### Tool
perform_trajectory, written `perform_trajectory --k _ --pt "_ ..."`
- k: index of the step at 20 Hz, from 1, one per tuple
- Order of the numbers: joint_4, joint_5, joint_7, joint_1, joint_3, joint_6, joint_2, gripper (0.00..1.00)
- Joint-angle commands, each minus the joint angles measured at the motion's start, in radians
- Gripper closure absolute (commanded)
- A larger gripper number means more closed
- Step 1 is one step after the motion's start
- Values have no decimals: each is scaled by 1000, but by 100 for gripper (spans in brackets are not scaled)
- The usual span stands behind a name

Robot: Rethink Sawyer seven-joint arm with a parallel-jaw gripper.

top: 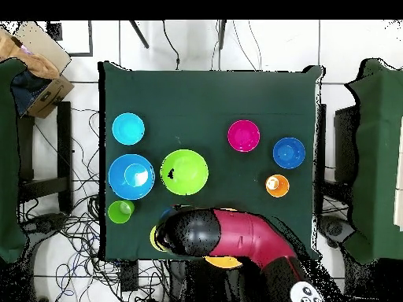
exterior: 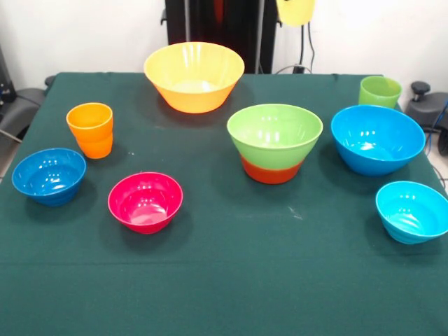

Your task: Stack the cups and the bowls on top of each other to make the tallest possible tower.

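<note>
Item: light green bowl (exterior: 274,134) nested in the orange-red bowl (exterior: 271,170), centre of the green table (exterior: 224,280) in my front view. Pale yellow cup (exterior: 295,10) hangs at the top edge, above the far side; I cannot tell how wide the gripper stands or what grips the cup. Yellow-orange bowl (exterior: 194,75) far centre. Orange cup (exterior: 90,129), dark blue bowl (exterior: 49,175), magenta bowl (exterior: 145,201) left. Green cup (exterior: 380,91), big blue bowl (exterior: 377,138), cyan bowl (exterior: 411,211) right. Overhead, the arm (top: 236,236) covers the near-base edge.
</note>
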Motion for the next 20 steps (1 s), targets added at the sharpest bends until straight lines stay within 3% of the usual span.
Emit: perform_trajectory --k 1,7,12,15,20 --pt "104 1 -74 -104 137 -117 12 100" --pt "89 -102 -96 -219 246 -194 47 100" --pt "117 -94 -86 -304 386 -210 16 100" --pt "164 -48 -72 -397 543 -241 -2 100" --pt "221 -28 18 -561 827 -291 -6 100"
